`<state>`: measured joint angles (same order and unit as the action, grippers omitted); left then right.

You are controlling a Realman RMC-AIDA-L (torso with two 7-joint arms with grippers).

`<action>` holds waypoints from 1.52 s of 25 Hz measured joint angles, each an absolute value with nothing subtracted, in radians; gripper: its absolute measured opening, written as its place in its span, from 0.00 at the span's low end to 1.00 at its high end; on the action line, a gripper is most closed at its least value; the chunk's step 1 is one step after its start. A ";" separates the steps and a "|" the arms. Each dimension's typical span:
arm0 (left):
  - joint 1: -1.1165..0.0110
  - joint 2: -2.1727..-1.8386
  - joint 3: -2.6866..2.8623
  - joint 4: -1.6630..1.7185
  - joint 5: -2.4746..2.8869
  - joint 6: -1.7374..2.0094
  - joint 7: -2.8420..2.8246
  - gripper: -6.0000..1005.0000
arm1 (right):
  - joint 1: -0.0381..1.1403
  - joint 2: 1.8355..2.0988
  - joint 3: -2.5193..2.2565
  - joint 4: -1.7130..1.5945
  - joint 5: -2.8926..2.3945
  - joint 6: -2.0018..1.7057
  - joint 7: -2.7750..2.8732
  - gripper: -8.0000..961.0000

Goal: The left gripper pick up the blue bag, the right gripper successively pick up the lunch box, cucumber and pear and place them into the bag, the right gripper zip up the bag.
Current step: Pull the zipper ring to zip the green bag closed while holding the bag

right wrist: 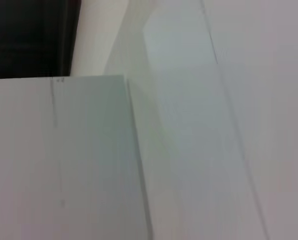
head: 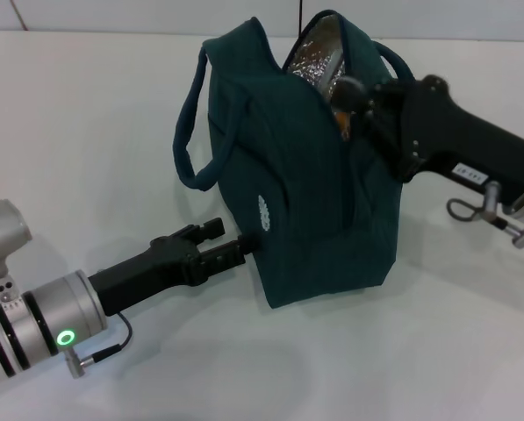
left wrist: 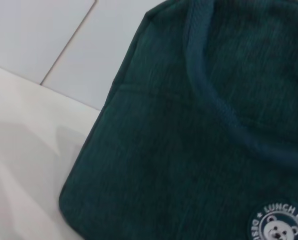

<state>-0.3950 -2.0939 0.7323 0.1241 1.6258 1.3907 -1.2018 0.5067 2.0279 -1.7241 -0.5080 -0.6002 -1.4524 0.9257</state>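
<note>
bag (head: pixel 314 202): upright on table (head: pixel 86 132), top open – foil lining showing
logo (left wrist: pixel 281 225): reads "LUNCH BAG", bear face
left gripper (head: pixel 244 246): open, at bag side
right gripper (head: pixel 354 105): at bag mouth – grip unclear

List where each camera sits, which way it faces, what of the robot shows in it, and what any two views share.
Head view: from the robot's head, looking forward and down at the table; the blue bag stands there, with the left hand at its lower side and the right hand at its open top.
Left wrist view: on the left arm, close against the blue bag's side and its white logo; no part of the robot shows.
Right wrist view: on the right arm, facing pale surfaces only; no bag, no robot.
Shared: head and left wrist views both show the bag and logo.
</note>
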 joint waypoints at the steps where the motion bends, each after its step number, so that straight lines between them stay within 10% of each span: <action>1: -0.394 -2.094 0.732 0.124 1.625 1.395 -1.198 0.88 | 0.510 2.028 -1.737 -0.508 -0.600 -1.452 0.926 0.02; 38: -0.237 -2.093 0.759 0.008 1.509 1.720 -0.731 0.88 | 0.605 2.028 -1.839 -0.491 -0.644 -1.359 0.887 0.02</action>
